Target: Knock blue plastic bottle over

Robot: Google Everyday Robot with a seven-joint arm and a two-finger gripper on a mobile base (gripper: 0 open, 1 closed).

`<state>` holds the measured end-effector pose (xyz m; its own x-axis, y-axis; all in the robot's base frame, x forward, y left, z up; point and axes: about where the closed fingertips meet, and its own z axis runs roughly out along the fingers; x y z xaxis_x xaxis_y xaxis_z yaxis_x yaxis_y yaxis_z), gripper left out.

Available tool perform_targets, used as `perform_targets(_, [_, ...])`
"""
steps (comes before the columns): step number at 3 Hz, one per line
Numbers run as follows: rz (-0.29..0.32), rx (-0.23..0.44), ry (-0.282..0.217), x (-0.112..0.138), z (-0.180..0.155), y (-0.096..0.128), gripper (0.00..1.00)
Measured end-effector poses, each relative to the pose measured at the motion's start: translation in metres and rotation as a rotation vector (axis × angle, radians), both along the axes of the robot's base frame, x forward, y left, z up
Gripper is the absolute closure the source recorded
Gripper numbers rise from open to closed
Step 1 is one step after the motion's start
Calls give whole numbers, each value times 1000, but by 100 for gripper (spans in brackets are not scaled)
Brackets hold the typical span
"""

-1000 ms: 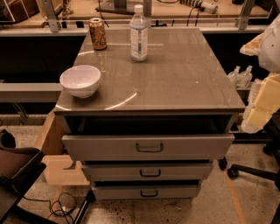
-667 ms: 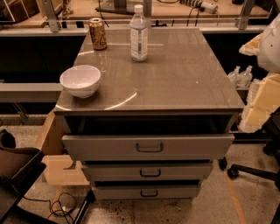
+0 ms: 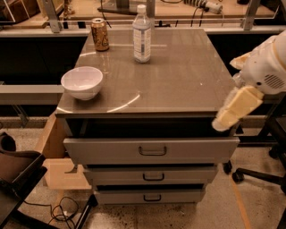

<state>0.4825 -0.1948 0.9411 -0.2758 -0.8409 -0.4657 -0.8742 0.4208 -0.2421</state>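
The bottle (image 3: 142, 36), clear with a white cap and pale label, stands upright, well left of and beyond the gripper (image 3: 225, 120); the two are apart.

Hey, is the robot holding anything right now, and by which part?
Nothing. The gripper hangs by the cabinet's front right corner, apart from the bottle standing on top.

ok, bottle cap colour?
White cap on the bottle, camera view; end effector is at the table's right front corner.
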Motion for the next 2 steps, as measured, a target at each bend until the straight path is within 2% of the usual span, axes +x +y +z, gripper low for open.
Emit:
perform_targets(1, [-48, 215, -58, 48, -16, 23, 0])
perform_targets(2, [-85, 383, -154, 97, -14, 44, 0])
